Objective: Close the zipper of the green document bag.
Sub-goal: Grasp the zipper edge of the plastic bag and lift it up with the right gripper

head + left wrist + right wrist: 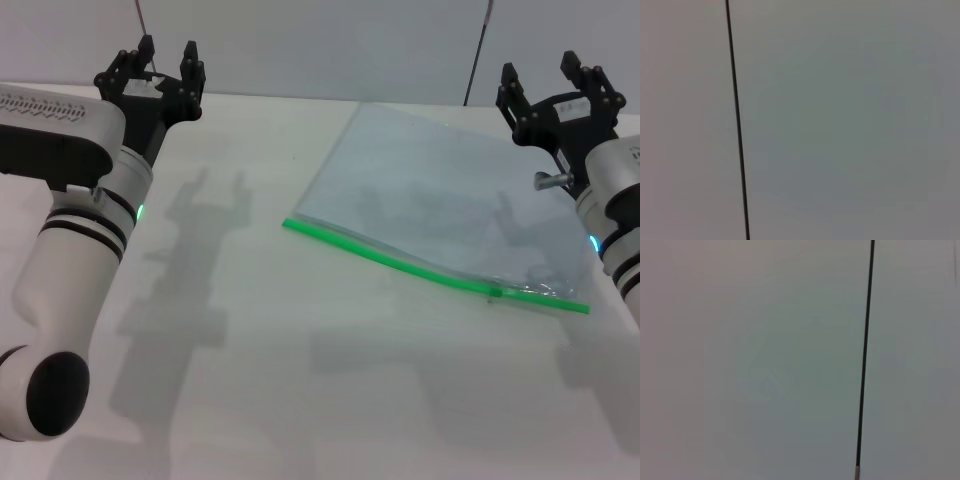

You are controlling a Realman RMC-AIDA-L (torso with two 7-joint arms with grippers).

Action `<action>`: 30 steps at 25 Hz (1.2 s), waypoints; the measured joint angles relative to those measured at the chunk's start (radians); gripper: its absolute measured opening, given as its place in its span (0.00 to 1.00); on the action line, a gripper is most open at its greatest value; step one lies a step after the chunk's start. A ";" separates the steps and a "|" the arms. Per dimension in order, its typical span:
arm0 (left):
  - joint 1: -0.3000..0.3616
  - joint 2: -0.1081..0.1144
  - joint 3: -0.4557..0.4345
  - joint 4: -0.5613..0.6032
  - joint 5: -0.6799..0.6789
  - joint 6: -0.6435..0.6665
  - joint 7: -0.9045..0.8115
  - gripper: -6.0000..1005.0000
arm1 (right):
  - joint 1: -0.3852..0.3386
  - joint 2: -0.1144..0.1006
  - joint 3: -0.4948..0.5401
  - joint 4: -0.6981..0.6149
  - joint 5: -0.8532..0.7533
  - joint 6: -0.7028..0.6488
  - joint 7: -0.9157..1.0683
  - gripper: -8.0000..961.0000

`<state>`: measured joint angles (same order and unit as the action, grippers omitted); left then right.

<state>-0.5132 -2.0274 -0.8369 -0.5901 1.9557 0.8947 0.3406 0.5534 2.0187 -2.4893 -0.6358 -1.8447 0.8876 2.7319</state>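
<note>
The green document bag, a flat translucent blue-grey pouch, lies on the white table right of centre. Its zipper is a bright green strip along the near long edge, running from left down to the right. A tiny green slider tab sits near the strip's right end. My left gripper is raised at the far left, open, well away from the bag. At the far right my right gripper is also raised and open, above the bag's far right corner. Both wrist views show only the wall with a thin dark seam.
The white table stretches in front of and left of the bag. A grey wall stands behind, with thin dark seams running down it, one also seen as a dark seam in the right wrist view.
</note>
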 joint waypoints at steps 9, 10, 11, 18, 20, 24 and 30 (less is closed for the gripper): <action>-0.014 -0.004 0.000 -0.006 -0.003 -0.006 -0.004 0.50 | -0.004 -0.001 0.002 0.006 0.001 0.000 0.000 0.73; -0.016 -0.005 0.002 -0.004 -0.003 -0.007 -0.004 0.50 | -0.004 -0.002 0.002 0.006 0.001 -0.001 0.000 0.73; -0.019 -0.005 0.003 -0.001 -0.003 -0.007 -0.003 0.50 | -0.004 -0.002 0.001 0.007 0.000 -0.001 0.000 0.73; -0.034 -0.003 0.003 0.017 -0.003 -0.018 -0.002 0.50 | -0.009 -0.004 0.001 0.002 -0.004 -0.002 0.000 0.73; -0.033 -0.003 0.004 0.016 -0.003 -0.018 -0.003 0.51 | -0.016 -0.004 0.000 -0.005 -0.004 -0.002 0.000 0.73; -0.033 -0.001 -0.001 0.016 -0.003 -0.019 -0.003 0.51 | -0.053 -0.030 -0.020 -0.056 -0.008 -0.009 -0.010 0.73; -0.028 0.001 -0.008 0.017 -0.003 -0.019 -0.003 0.51 | -0.153 -0.170 -0.040 -0.303 -0.037 -0.134 -0.032 0.73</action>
<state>-0.5412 -2.0269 -0.8447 -0.5727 1.9525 0.8758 0.3371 0.4000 1.8484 -2.5298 -0.9383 -1.8813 0.7533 2.7003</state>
